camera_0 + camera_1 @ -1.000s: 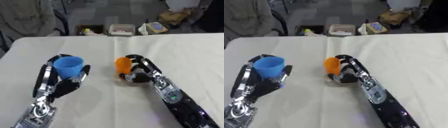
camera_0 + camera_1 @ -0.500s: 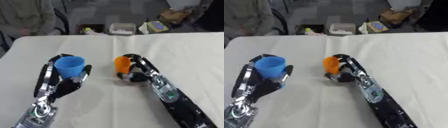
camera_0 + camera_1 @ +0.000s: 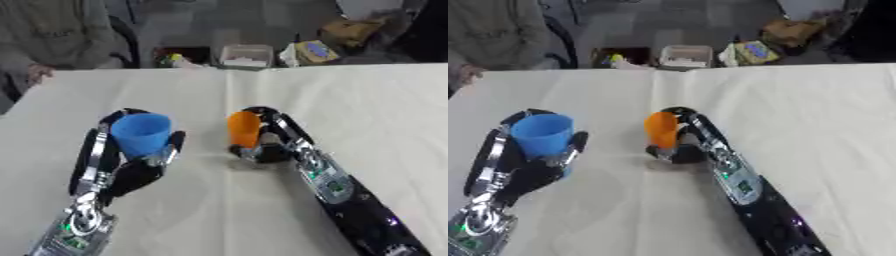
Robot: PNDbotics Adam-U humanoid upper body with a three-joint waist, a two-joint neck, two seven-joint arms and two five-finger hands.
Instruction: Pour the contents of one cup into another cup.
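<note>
Holding one cup per hand, both upright, mouths up. Left hand (image 3: 131, 167) has its fingers and thumb curled round the blue cup (image 3: 140, 134); right hand (image 3: 267, 142) is wrapped round the orange cup (image 3: 244, 129), fingers over its far side, thumb low at the base.

Key relation for the pour: the orange cup sits to the right of the blue cup, near but clearly apart, bare tablecloth (image 3: 367, 105) between them. Both long axes are vertical. The blue cup's mouth is wide open toward us; we can't see contents in either cup from here. The orange cup's base looks close to or on the cloth; we can't tell whether it is lifted. The blue cup looks raised in the left hand, well clear of the cloth.

Arm pose: left forearm comes up from the lower left, palm behind the cup, facing inward. Right forearm runs in from the lower right on a diagonal, wrist bent so the hand hooks over the orange cup from the right.

Our read: grasps done, pour not started. Which cup is the source we can't say. Either way the next move needs one rim brought above and just beside the other's mouth, then a tilt toward it across that gap.
</note>
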